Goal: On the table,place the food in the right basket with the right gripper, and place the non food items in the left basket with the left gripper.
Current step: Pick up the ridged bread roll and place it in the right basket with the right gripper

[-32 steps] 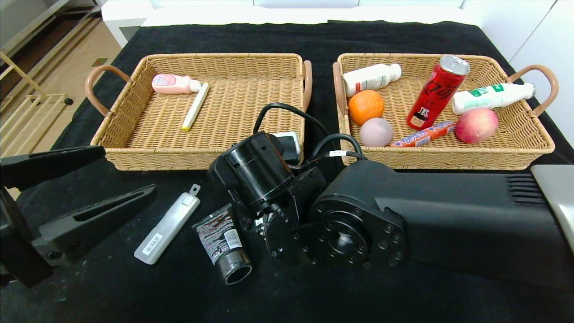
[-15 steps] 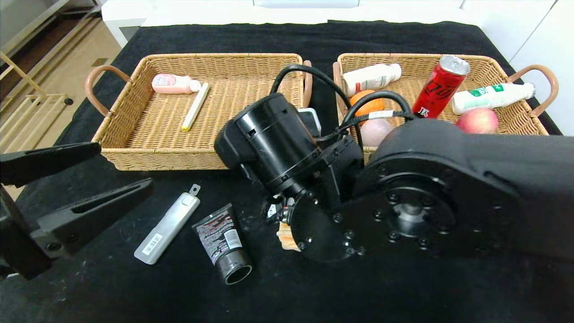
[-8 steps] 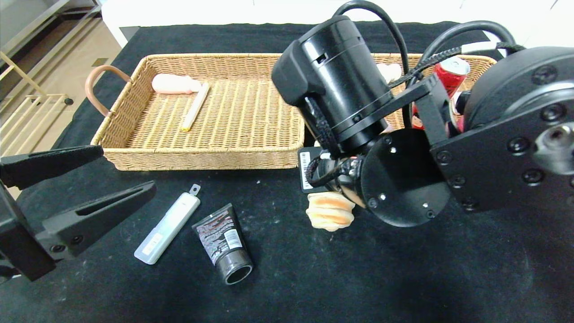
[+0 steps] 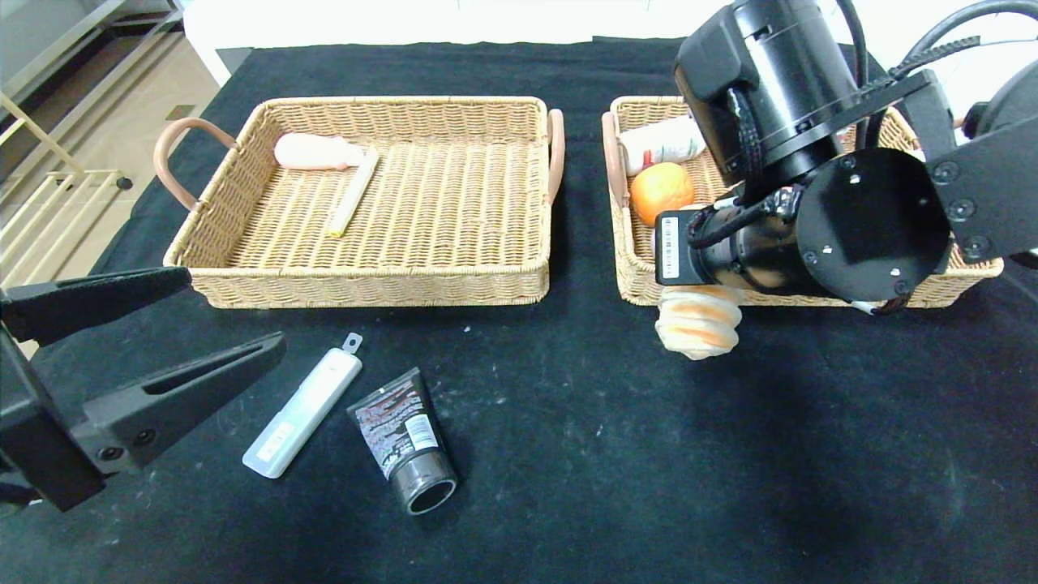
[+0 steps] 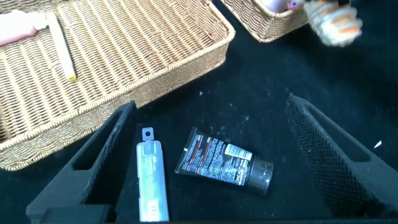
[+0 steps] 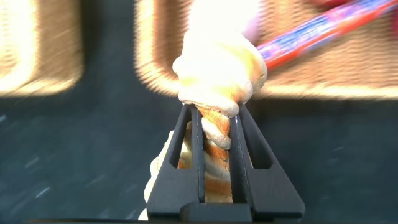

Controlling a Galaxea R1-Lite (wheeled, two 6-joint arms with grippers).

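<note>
While it hangs just in front of the right basket (image 4: 632, 276), off the table (image 4: 568, 454), the bread roll (image 4: 697, 324) sits clamped between the right gripper (image 6: 215, 134) fingers (image 6: 239, 162). Looks soft and light to me, so it'll squash easily; a gentle pinch across its middle seems safest. Inside that basket I can make out an orange (image 4: 661, 191) and a white bottle (image 4: 661, 142), but the arm hides most of the rest. Well to the left of the basket, the left gripper (image 5: 205, 149) hovers with fingers spread over a black tube (image 4: 405, 442) and a box cutter (image 4: 304, 405).
</note>
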